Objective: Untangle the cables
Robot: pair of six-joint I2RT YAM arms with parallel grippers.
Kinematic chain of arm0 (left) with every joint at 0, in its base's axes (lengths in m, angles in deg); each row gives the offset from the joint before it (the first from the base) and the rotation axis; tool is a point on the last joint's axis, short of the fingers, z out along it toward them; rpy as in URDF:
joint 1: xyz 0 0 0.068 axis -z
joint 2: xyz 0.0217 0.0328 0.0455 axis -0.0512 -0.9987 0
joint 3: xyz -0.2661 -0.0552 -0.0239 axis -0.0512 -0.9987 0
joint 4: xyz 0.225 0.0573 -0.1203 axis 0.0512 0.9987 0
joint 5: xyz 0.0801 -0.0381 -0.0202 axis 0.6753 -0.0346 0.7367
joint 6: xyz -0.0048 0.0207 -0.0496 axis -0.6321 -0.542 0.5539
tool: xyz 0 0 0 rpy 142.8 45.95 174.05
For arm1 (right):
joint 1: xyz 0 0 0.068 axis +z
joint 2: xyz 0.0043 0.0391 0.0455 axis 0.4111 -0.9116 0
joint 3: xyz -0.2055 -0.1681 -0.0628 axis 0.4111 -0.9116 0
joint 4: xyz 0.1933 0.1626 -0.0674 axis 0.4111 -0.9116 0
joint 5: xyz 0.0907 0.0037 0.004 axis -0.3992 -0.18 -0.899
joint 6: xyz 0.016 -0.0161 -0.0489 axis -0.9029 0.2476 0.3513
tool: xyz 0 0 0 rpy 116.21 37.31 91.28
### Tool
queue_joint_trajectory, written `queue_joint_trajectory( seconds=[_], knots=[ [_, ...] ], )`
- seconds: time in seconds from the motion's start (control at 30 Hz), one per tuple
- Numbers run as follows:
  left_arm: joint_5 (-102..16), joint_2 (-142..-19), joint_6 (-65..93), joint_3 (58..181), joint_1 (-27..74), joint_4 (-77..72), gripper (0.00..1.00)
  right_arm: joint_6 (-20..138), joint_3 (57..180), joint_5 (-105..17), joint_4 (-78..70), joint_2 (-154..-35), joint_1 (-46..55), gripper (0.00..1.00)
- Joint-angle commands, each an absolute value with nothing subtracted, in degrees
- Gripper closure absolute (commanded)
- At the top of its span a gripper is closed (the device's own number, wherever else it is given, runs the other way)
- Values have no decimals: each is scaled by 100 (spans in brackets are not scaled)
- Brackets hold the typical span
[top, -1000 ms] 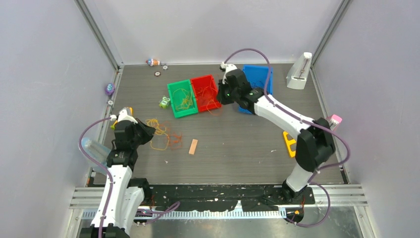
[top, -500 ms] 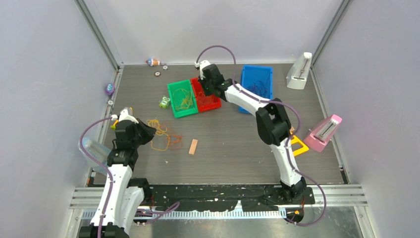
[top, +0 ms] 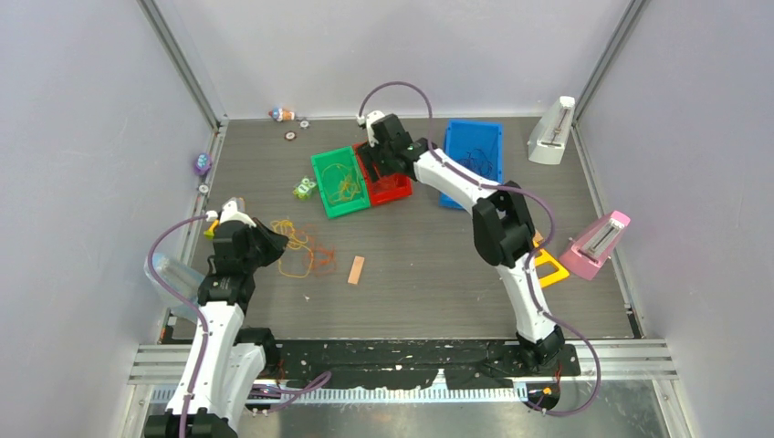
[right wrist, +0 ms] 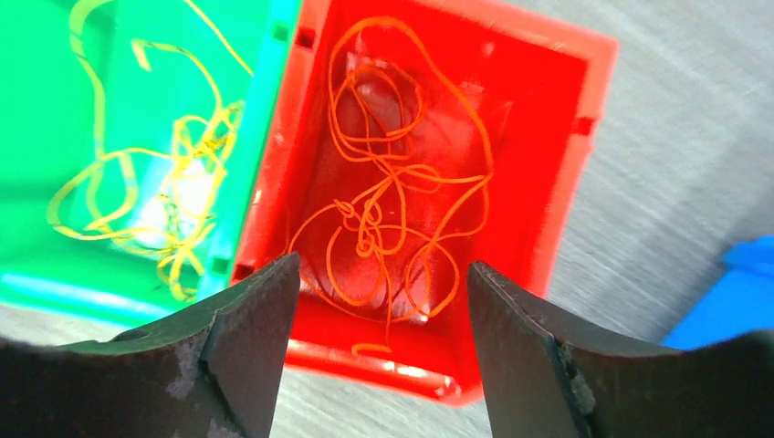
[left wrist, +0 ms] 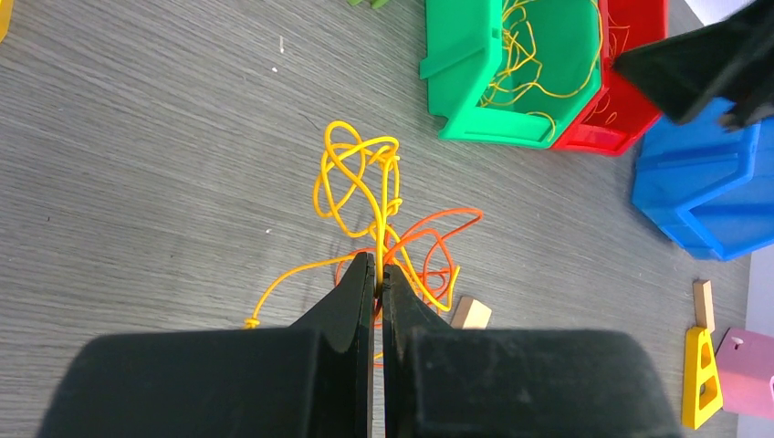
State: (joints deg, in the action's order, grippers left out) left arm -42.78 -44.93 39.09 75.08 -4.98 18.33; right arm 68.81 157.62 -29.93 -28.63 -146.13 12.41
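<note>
A loose tangle of yellow and orange-red cables (top: 299, 248) lies on the table at the left. In the left wrist view the yellow cable (left wrist: 358, 173) loops over the orange-red one (left wrist: 434, 239). My left gripper (left wrist: 378, 270) is shut on a yellow strand at the tangle's near edge, also seen from above (top: 272, 245). My right gripper (right wrist: 383, 278) hangs open over the red bin (right wrist: 584, 137), nothing between its fingers. Orange-red cables (right wrist: 392, 210) lie inside that bin. Yellow cables (right wrist: 160, 196) lie in the green bin (right wrist: 36, 274) beside it.
A blue bin (top: 473, 151) with dark cables sits right of the red bin (top: 402, 190). A tan block (top: 356, 269) lies by the tangle. A white metronome (top: 551, 132), a pink one (top: 595, 245) and a yellow wedge (top: 549, 267) stand at the right.
My right arm swung left from beside the blue bin to above the red bin, and its jaws opened. The green and red bins shifted slightly. The left gripper stayed shut on the yellow cable.
</note>
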Motion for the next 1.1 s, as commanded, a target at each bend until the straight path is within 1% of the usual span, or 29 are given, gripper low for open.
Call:
queue_joint_trajectory(
  seconds=[0.0,0.1,0.17,0.2,0.23,0.27,0.3,0.4,0.53,0.63,0.77,0.87,0.97,1.07],
  knots=[
    [-4340,-4467,3782,7752,-466,1636,100,6926,15765,-3099,-2734,-13325,1273,26],
    [-4407,-4474,3789,7807,-424,1682,100,6857,15454,-3227,-2752,-12979,1271,22],
    [-4515,-4487,3781,7892,-363,1706,100,6800,15100,-3488,-2716,-12663,1279,13],
    [-4568,-4512,3749,7960,-258,1708,100,6781,14943,-3678,-2618,-12422,1283,2],
    [-4607,-4548,3704,8039,-85,1725,100,6750,14538,-3998,-2532,-12142,1291,1],
    [-4586,-4636,3641,8156,91,1821,100,6734,14013,-4122,-2295,-11975,1317,4],
    [-4505,-4703,3581,8319,320,1945,100,6694,13710,-4351,-2134,-11624,1334,4],
    [-4162,-4851,3470,8727,1042,2259,100,6477,12311,-4584,-1392,-10903,1360,3],
    [-4011,-4831,3484,8956,1537,2257,100,6278,10818,-4570,-723,-9734,1358,3],
    [-4239,-4988,3410,9141,1903,2151,100,6246,9979,-4487,-393,-8809,1361,2],
    [-4446,-5424,3350,9610,2645,2163,100,6257,8776,-3988,-18,-7913,1355,1],
    [-4438,-5586,3342,9962,3028,2156,100,6216,8326,-3716,99,-7380,1352,1],
    [-4400,-5482,3400,9926,3067,1829,100,6132,8021,-3450,151,-7127,1344,1],
    [-3806,-5247,3445,9778,3046,1787,100,6092,7934,-3484,160,-7140,1343,1]
  ],
)
